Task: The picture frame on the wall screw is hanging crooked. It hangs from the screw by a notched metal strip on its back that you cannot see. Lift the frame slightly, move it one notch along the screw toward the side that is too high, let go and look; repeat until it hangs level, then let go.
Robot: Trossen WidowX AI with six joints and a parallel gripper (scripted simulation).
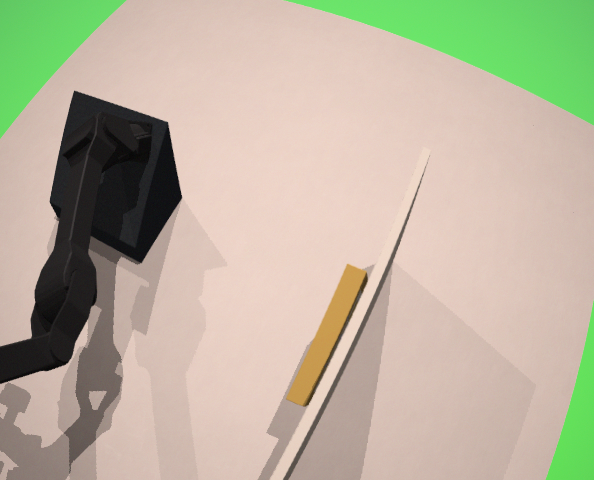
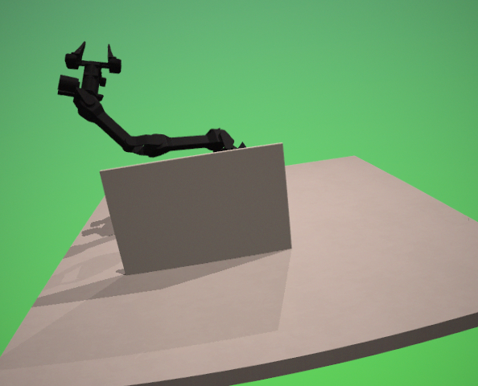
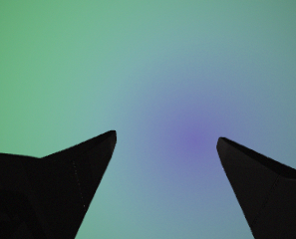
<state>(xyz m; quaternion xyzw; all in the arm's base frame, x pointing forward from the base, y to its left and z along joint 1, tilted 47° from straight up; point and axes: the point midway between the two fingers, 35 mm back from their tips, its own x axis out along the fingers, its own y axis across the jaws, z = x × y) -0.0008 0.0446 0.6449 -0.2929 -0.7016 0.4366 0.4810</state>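
The picture frame shows in the top view as an ochre bar seen from above, in front of the thin pale wall panel. Its tilt cannot be told from this angle. The screw and notched strip are hidden. In the exterior view the panel's back hides the frame. My gripper is open and empty, pointing upward high above the panel's top edge, far from the frame. It is outside the top view; the wrist view shows only background between the fingertips.
The arm's black base block stands on the pale table top, across from the frame's side of the panel. The arm reaches out of the top view's left edge. Shadows of the arm and panel fall on the table.
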